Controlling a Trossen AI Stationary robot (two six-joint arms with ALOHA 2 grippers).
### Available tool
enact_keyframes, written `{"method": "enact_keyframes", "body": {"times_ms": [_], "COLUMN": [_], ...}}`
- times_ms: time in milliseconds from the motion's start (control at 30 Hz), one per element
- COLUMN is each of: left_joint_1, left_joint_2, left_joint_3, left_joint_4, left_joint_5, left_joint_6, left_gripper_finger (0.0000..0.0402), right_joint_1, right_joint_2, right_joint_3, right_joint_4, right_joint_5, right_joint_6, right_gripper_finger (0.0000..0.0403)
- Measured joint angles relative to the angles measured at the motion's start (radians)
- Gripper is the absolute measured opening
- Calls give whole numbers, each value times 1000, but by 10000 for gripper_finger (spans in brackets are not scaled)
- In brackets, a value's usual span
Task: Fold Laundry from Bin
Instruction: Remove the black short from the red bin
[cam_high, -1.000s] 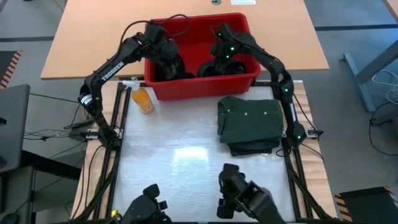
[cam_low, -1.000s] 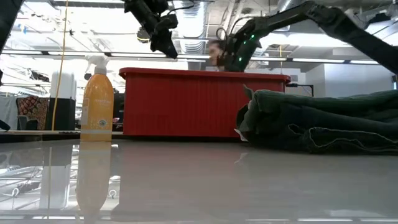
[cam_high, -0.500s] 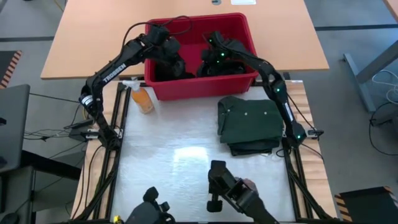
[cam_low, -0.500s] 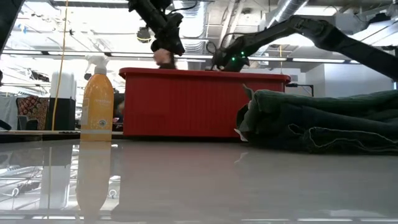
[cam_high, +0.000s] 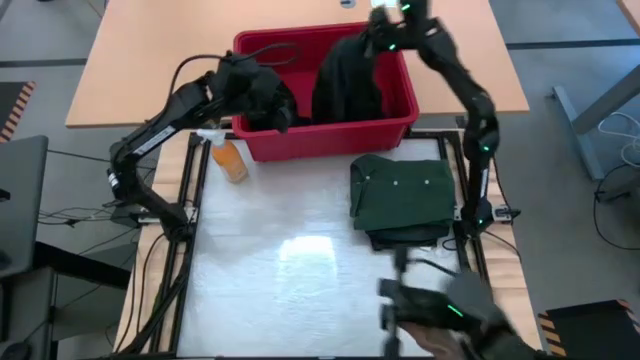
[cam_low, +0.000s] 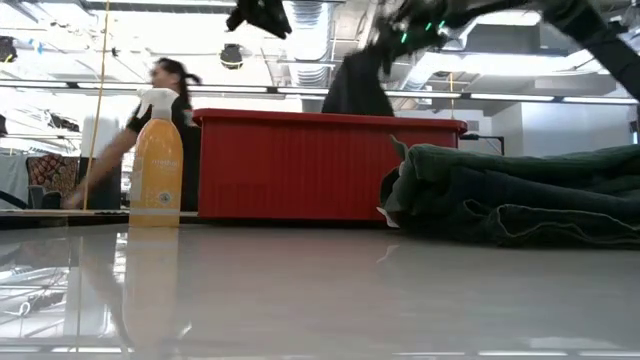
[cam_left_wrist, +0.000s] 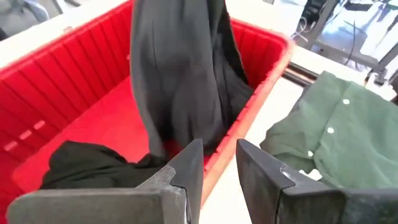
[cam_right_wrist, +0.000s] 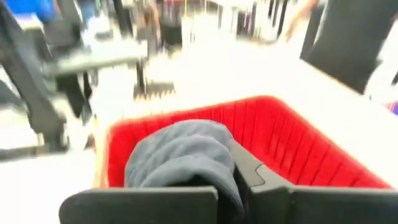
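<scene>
**Laundry lifted out of the red bin**

Laundry hangs from the right gripper (cam_high: 385, 22): a dark charcoal garment (cam_high: 345, 80) pinched at its top between fingers closed tight on the cloth, its lower end trailing down into the bin (cam_high: 325, 140). In the right wrist view the bunched grey fabric sits between the fingers with the red tub below. The left gripper (cam_left_wrist: 217, 165) hovers over the bin's near left corner, its fingers parted only narrowly and holding nothing; past them a second black piece (cam_left_wrist: 93, 165) lies crumpled on the bin's floor. The bin stands at the far edge of the surface (cam_high: 290, 270). Just in front of it, on the right, a dark green garment (cam_high: 402, 198) lies folded. An orange spray bottle (cam_high: 228, 155) stands beside the bin's left front corner. In the low view, a person (cam_low: 150, 110) shows beyond the bottle.
</scene>
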Motion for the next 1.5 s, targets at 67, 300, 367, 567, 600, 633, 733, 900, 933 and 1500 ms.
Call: {"method": "enact_keyframes", "body": {"times_ms": [67,300,367,567,600,633,733,900,933,1500], "left_joint_1": [-39,-198,-259,-489,-532,-573,-699,-864,-890,-976], "left_joint_2": [-25,-120,-152,-251,-272,-293,-369,-486,-504,-552], "left_joint_3": [-1,-1,-1,-26,-45,-72,-184,-451,-507,-1044], "left_joint_4": [-12,-122,-154,-288,-301,-298,-228,42,98,811], "left_joint_5": [-28,-135,-141,-139,-141,-142,-151,-158,-158,-390], "left_joint_6": [1,73,97,86,73,55,-17,-106,-117,-324], "left_gripper_finger": [84,84,84,84,84,84,84,84,84,84], "right_joint_1": [5,128,194,422,469,519,690,931,959,1006], "right_joint_2": [-68,-317,-377,-486,-496,-502,-507,-462,-440,43], "right_joint_3": [0,1,1,1,1,2,2,0,-2,-1], "right_joint_4": [95,331,357,361,340,311,129,-225,-286,-699], "right_joint_5": [-4,7,41,117,127,138,249,651,677,265], "right_joint_6": [53,236,268,368,368,368,284,131,126,71], "right_gripper_finger": [23,23,23,23,23,23,25,23,24,26]}}
